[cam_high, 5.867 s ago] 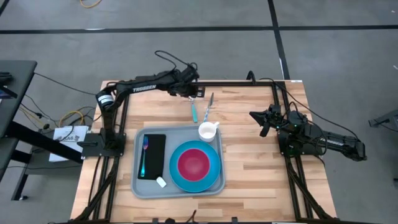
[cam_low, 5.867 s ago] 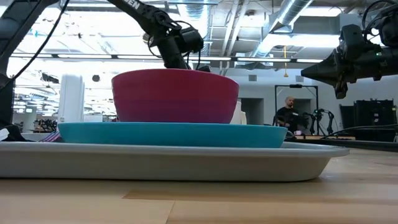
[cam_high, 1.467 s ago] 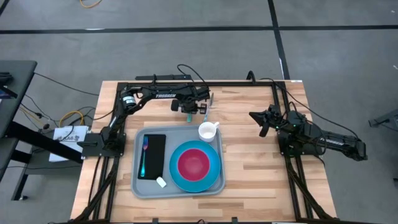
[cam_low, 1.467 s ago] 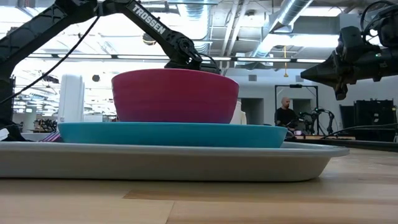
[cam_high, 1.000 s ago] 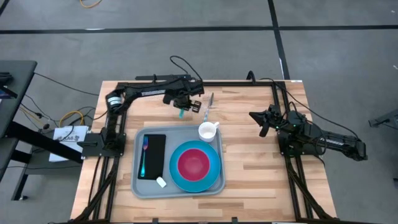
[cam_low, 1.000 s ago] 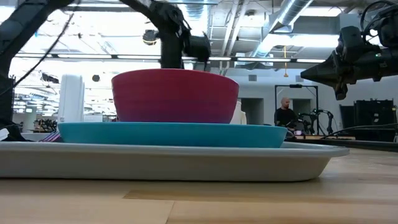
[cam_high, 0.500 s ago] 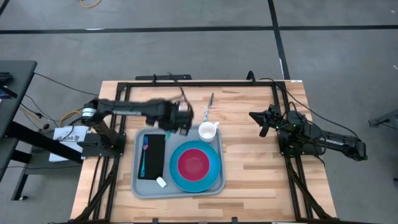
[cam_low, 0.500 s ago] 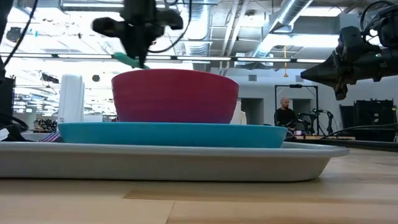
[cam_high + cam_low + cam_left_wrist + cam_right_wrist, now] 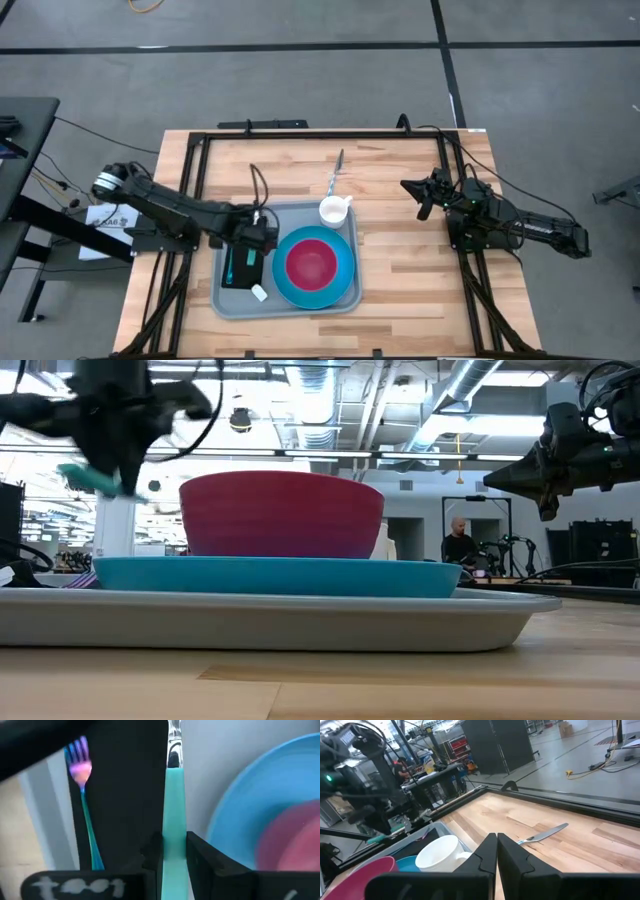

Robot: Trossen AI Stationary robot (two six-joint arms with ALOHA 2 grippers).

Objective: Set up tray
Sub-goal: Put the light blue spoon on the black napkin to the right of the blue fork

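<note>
The light grey-blue tray [image 9: 345, 296] lies on the wooden table. It carries a black napkin [image 9: 125, 795] with a teal-handled fork [image 9: 81, 775], and a blue plate [image 9: 283, 278] with a pink bowl [image 9: 312, 264]. My left gripper [image 9: 255, 243] hovers over the napkin, shut on a teal-handled utensil [image 9: 174, 815] with a metal end. My right gripper [image 9: 407, 187] waits shut above the table's right side. My left gripper pinches the utensil's teal handle [image 9: 174, 837] between its two fingers [image 9: 200, 851], coming from above. The utensil is lifted clear over the napkin. Its metal end [image 9: 174, 745] reaches out past the fingertips, and in the low view the handle [image 9: 88, 477] sticks out tilted below the gripper.
A white cup [image 9: 335, 211] stands at the tray's far right corner. A silver utensil [image 9: 337, 168] lies on the bare wood beyond it. A small white item [image 9: 259, 292] sits near the tray's near edge. A black frame [image 9: 300, 133] borders the table. A person [image 9: 462, 547] sits far behind.
My left gripper has carried the teal-handled utensil from the bare wood beyond the tray toward the near and left, ending over the black napkin. The utensil lay on the wood at first and is now lifted clear in its fingers.
</note>
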